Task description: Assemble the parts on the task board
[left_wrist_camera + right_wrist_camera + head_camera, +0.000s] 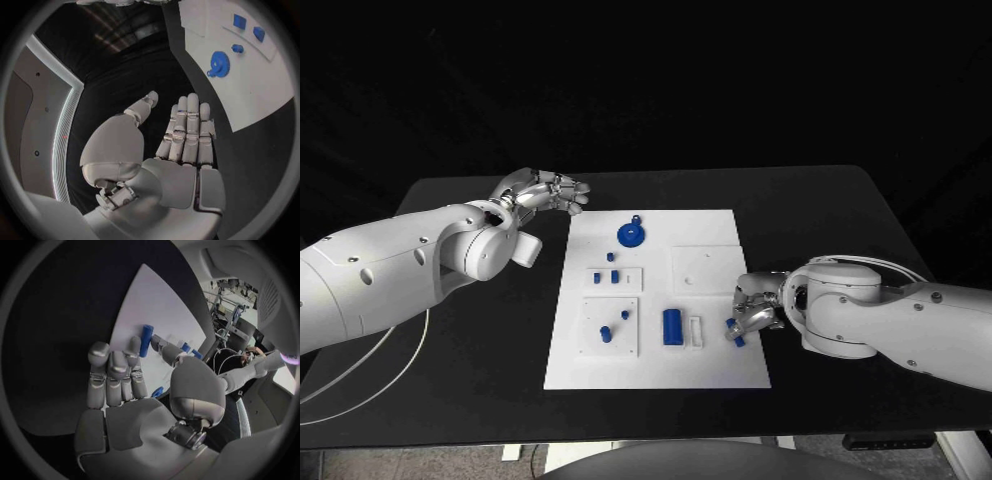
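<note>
The white task board [711, 230] lies in the middle of the table. On it are a blue gear [632, 235], a blue cylinder [672, 326] and several small blue parts, two of them [599, 278] in a small raised plate. My left hand [542, 190] hovers off the board's far left corner, fingers straight and empty [184, 135]; the gear [218, 64] lies beyond them. My right hand [756, 305] is at the board's right edge with its fingers curled. A small blue part [737, 338] is held between its thumb and finger, and the cylinder [146, 340] is past its fingertips.
The black table [473, 340] has bare room on both sides of the board. A white slot piece [695, 331] sits beside the cylinder. A square raised plate [704, 268] takes the board's right middle.
</note>
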Robot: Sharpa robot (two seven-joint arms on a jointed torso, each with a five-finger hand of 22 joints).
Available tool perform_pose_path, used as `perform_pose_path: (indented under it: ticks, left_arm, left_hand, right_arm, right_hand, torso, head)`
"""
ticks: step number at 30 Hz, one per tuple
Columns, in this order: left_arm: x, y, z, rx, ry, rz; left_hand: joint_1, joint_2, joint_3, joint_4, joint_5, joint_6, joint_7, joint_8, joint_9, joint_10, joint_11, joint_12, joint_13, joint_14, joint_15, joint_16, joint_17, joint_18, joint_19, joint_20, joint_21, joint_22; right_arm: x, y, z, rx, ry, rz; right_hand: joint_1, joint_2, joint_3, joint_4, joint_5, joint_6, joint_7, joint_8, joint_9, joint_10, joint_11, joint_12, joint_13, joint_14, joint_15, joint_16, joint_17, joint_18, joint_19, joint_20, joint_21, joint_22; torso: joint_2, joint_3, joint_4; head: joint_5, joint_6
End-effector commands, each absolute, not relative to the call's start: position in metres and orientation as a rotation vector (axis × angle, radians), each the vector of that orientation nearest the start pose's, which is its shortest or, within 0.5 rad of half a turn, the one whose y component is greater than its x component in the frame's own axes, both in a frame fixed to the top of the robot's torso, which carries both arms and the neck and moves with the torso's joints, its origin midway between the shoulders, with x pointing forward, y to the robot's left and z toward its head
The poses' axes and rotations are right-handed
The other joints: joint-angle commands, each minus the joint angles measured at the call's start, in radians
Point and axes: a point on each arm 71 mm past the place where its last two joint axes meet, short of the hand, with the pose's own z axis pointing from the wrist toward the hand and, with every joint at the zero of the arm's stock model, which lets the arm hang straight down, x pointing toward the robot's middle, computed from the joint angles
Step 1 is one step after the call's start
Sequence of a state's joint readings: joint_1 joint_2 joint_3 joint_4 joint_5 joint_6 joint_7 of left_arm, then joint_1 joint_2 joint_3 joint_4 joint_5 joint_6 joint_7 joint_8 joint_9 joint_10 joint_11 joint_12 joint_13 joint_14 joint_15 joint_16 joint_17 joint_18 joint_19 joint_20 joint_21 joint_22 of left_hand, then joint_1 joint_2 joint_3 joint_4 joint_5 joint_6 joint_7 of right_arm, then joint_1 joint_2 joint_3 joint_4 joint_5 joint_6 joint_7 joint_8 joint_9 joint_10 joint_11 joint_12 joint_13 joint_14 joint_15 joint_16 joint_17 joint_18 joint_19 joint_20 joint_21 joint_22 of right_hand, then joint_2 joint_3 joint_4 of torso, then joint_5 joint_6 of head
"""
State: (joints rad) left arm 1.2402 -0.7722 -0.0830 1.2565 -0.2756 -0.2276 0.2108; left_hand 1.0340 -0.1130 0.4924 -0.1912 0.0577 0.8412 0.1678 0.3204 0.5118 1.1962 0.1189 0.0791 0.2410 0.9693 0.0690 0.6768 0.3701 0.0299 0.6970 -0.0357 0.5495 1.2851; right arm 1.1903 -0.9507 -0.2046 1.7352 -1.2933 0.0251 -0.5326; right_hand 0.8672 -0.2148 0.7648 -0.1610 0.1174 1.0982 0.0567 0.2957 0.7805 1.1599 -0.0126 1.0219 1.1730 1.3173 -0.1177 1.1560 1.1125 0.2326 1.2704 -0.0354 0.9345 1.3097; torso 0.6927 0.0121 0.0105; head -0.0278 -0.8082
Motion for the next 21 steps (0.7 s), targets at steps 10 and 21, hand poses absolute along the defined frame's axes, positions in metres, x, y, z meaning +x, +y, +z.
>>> perform_pose_path:
  ticks: [10, 21]
  left_arm:
    - [0.534, 0.247, -0.196, -0.900, 1.623, -1.250]
    - [0.534, 0.247, -0.196, -0.900, 1.624, -1.250]
  left_hand:
    - [-0.005, 0.003, 0.001, 0.004, -0.001, -0.007, -0.001, 0.001, -0.001, -0.006, -0.003, -0.004, 0.002, 0.003, 0.001, -0.005, 0.002, -0.003, 0.002, 0.006, -0.003, 0.001]
    - [-0.005, 0.002, 0.001, 0.004, -0.001, -0.008, -0.001, 0.001, -0.001, -0.006, -0.003, -0.004, 0.002, 0.004, 0.001, -0.005, 0.002, -0.003, 0.002, 0.006, -0.004, 0.002]
  right_arm:
    - [0.407, -0.206, -0.260, 0.333, 2.303, 0.533]
    - [0.405, -0.196, -0.264, 0.369, 2.395, 0.560]
  right_hand:
    - [-0.017, -0.009, -0.024, 0.007, 0.037, -0.046, 0.037, -0.079, -0.169, 0.013, -0.005, 0.005, -0.001, 0.006, -0.004, 0.002, 0.003, 0.029, 0.011, -0.009, 0.006, 0.012]
    - [-0.034, 0.026, -0.077, -0.026, 0.078, -0.051, 0.037, -0.078, -0.172, 0.008, -0.005, 0.005, -0.001, 0.003, -0.005, 0.002, 0.004, 0.029, 0.005, -0.014, 0.004, 0.013]
  torso:
    - [0.000, -0.0003, 0.0003]
    - [0.000, -0.0013, -0.0003]
  head:
    - [0.002, -0.003]
    - [0.002, -0.003]
